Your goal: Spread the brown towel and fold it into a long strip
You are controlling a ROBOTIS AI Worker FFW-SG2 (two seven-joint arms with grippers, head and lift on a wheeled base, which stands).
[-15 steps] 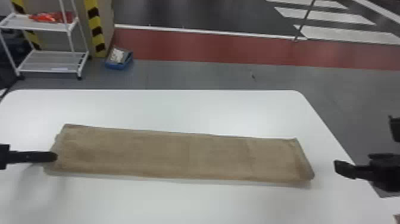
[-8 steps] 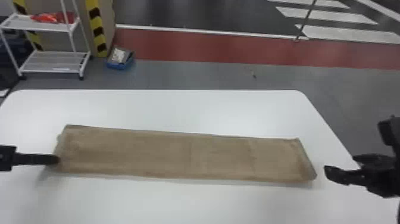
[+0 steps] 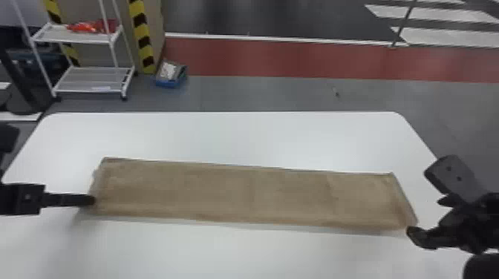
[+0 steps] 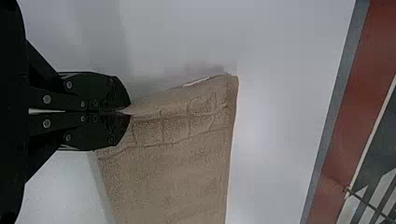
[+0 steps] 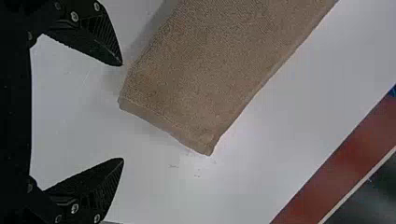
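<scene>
Your left gripper [image 3: 93, 200] is clamped on one end of the towel [image 3: 252, 196]; your right gripper [image 3: 426, 217] has its fingers wide apart beside the other end.

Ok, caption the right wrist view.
Open right gripper by one end of the folded brown towel, white table beneath.

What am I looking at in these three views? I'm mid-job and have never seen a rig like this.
It's a two-armed robot with black jaws on each arm. The head view looks forward and down, its left arm on the left. The two wrist views look out past each arm's own jaws and are turned sideways. On the white table lies the brown towel, folded into a long strip. The left gripper has its jaws closed on the towel's left end. The right gripper, jaws open, is empty beside the near right corner.
</scene>
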